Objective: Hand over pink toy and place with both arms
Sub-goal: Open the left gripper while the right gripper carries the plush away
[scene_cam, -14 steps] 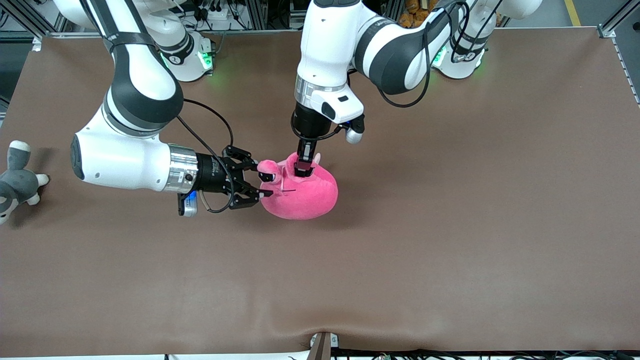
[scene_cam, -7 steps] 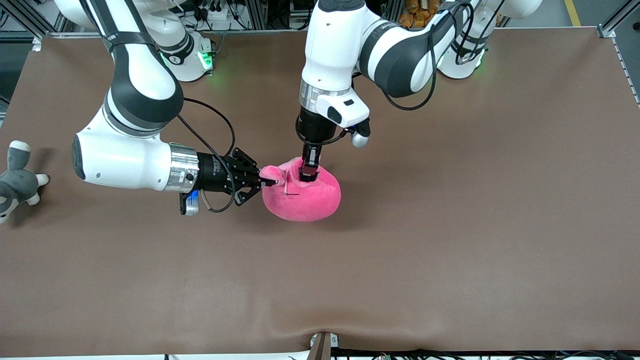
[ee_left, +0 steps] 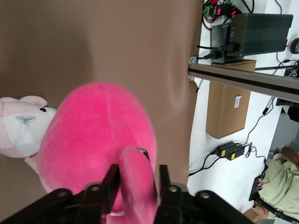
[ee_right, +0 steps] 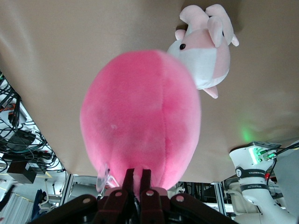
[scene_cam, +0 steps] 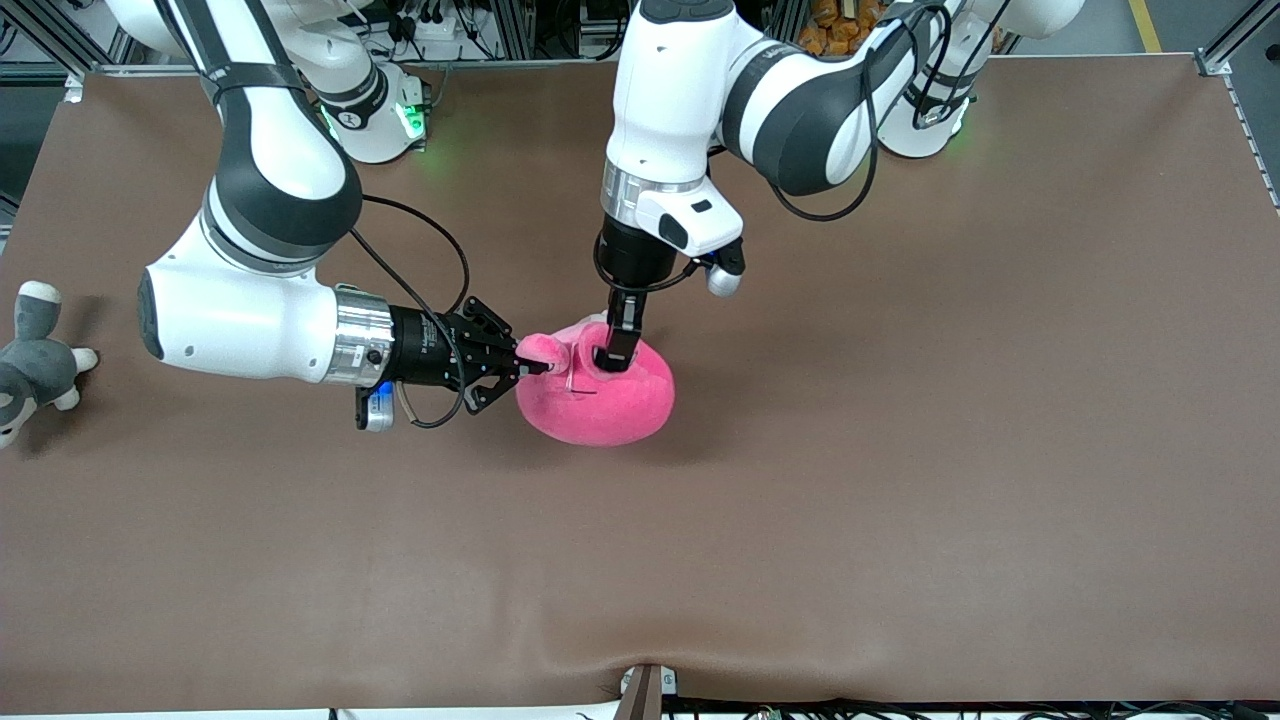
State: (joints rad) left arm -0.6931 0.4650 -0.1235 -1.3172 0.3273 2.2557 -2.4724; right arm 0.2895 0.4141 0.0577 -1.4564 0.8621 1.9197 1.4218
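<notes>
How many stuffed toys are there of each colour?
Hot pink: 1, the pink toy, held by the left gripper and the right gripper
Pale pink and white: 1, the puppy plush
Grey and white: 1, the grey plush
Total: 3

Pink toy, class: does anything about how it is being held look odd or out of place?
Yes. The pink toy is pinched by both grippers at once: the right gripper has shut on a flap at its side, and the left gripper grips a fold on top, which bunches the plush.
</notes>
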